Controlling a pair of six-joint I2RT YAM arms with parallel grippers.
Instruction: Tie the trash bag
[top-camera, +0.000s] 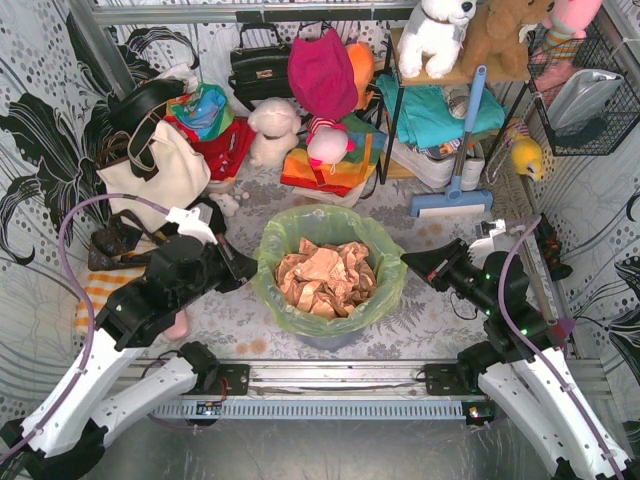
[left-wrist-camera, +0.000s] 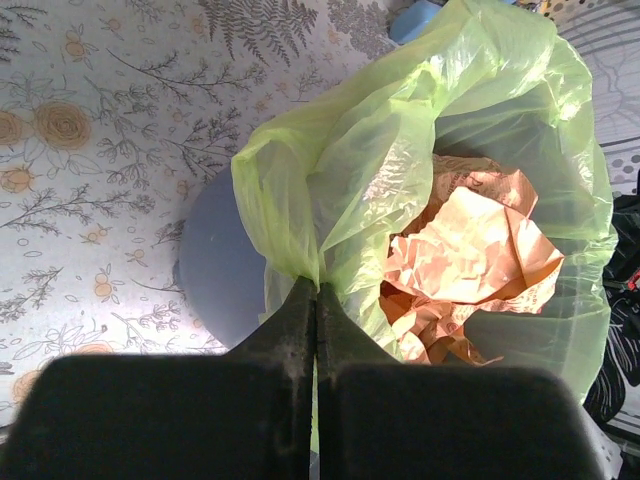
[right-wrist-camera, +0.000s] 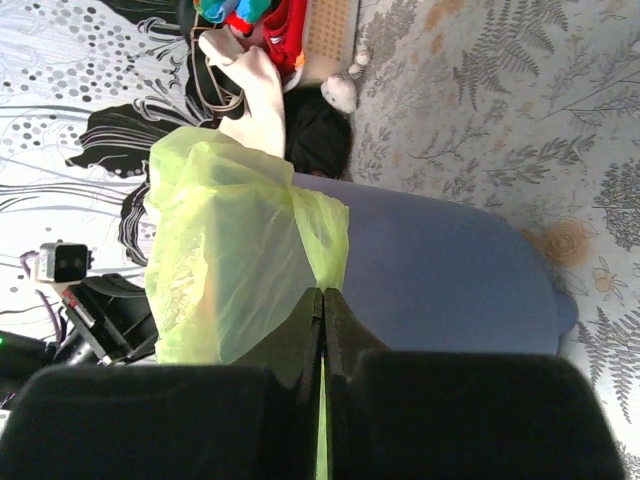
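Two pinches are on, one each side. Left gripper (left-wrist-camera: 316, 290) clenched on the left rim of the trash bag (top-camera: 300, 222), right gripper (right-wrist-camera: 322, 295) clenched on the right rim; in both wrist views I see a sliver of green film caught between the shut fingers

- Bag lines the blue-grey bin (right-wrist-camera: 440, 270), which stands mid-table (top-camera: 430, 320), closer to the near edge than the far one, between the two arms
- Mouth gapes upward, and the crumpled paper (top-camera: 325, 275) sits below the rim
- Film is draped down over the bin's outer wall where each gripper holds it

Relation that matters: the two grips face each other straight across the mouth, on a line running left to right, roughly parallel to the near edge. The bag lies inward of both sets of fingers, to the right of the left pair and to the left of the right pair. Neither arm looks nearer, as the reach is about even

My read: the flaps have to lift off the bin rim first, then travel toward each other over the paper to cross

Room:
- Above the mouth, open
- Near edge, the rail (top-camera: 330, 378) and both arm bases crowd in
- Far side, the squeegee (top-camera: 452, 205) and a plush toy (top-camera: 272, 130) sit behind the bin; I'd stay off that side

Risk as I judge it: thin film, so a hard pull could tear it or slip it out of a pinch
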